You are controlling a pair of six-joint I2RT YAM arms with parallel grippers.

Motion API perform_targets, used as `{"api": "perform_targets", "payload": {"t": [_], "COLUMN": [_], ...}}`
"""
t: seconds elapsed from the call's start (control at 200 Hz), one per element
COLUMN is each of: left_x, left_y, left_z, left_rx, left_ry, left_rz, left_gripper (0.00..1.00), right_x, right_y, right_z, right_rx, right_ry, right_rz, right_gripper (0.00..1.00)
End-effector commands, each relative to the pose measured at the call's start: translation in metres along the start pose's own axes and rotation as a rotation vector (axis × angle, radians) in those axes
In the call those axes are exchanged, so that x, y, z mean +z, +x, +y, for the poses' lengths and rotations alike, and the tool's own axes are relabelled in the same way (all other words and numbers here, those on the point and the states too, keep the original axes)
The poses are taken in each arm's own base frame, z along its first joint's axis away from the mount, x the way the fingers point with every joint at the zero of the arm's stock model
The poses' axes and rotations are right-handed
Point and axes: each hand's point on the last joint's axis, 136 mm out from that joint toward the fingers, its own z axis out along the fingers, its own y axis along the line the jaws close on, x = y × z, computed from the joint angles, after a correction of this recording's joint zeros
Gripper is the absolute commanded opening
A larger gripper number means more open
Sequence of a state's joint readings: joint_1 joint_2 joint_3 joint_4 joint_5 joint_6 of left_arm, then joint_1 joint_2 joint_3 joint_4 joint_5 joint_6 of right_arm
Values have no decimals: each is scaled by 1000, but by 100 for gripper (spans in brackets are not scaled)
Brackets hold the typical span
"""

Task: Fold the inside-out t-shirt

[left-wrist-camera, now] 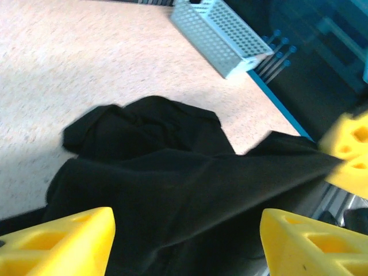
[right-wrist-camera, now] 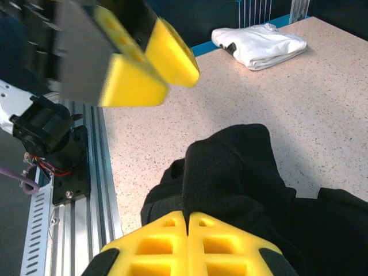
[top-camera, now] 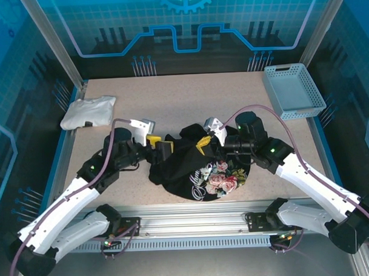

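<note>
A folded white garment lies at the far left corner of the speckled beige surface. A pale blue perforated basket sits at the far right corner, well apart from it.

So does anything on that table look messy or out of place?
The black t-shirt lies crumpled in a heap near the front edge, its floral print partly hidden. The white folded garment and basket look tidy.

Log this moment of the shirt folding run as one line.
t-shirt: bunched, unfolded | left gripper: open over it | right gripper: shut on its cloth | white garment: far left, apart
</note>
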State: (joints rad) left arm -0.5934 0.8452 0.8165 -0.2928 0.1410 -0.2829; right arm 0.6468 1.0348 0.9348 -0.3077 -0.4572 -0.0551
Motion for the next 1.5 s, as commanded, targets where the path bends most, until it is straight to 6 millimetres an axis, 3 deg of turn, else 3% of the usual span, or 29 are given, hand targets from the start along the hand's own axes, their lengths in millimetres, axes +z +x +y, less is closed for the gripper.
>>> {"api": "perform_targets", "payload": {"t": [0.0,0.24,0.475,0.68,0.74,0.79,0.825,0.855,0.88,0.98,1.085,1.211,1.321,1.451,1.466,1.496], "left_x": [5,32,53,83,91,95,94,91,86,60,39,27,23,24,24,25], "left_y": [-8,19,28,22,19,12,5,-1,-9,-29,-31,-27,-25,-22,-21,-21], "left_z": [-1,-22,-11,-24,-27,-26,-25,-25,-24,-41,-59,-63,-60,-58,-58,-58], "left_rx": [172,314,339,281,216,131,59,-3,-48,-212,-276,-310,-313,-309,-309,-306], "left_ry": [-59,50,17,114,159,182,198,218,241,390,495,511,493,483,482,481], "left_rz": [11,169,248,258,275,280,273,259,237,161,171,199,201,208,209,210], "left_gripper": [72,79,76,49,34,12,0,0,0,0,0,0,0,0,0,0], "right_x": [-5,-7,-9,-9,-11,-13,-16,-19,-19,-26,-27,-21,-27,-27,-29,-28], "right_y": [-8,-2,-2,6,11,16,21,21,33,52,58,54,47,40,28,24], "right_z": [3,1,2,5,3,0,-6,-12,-19,-43,-55,-51,-45,-17,-13,-6], "right_rx": [-63,-73,-82,-82,-78,-72,-61,-58,-40,-29,-40,-79,-83,-86,-94,-94], "right_ry": [-16,-3,-1,-11,9,46,89,139,186,391,495,496,479,332,313,271], "right_rz": [1,31,31,41,44,49,53,46,65,101,146,190,180,140,110,94], "right_gripper": [0,0,0,0,0,0,0,0,0,0,4,22,35,46,47,49]}}
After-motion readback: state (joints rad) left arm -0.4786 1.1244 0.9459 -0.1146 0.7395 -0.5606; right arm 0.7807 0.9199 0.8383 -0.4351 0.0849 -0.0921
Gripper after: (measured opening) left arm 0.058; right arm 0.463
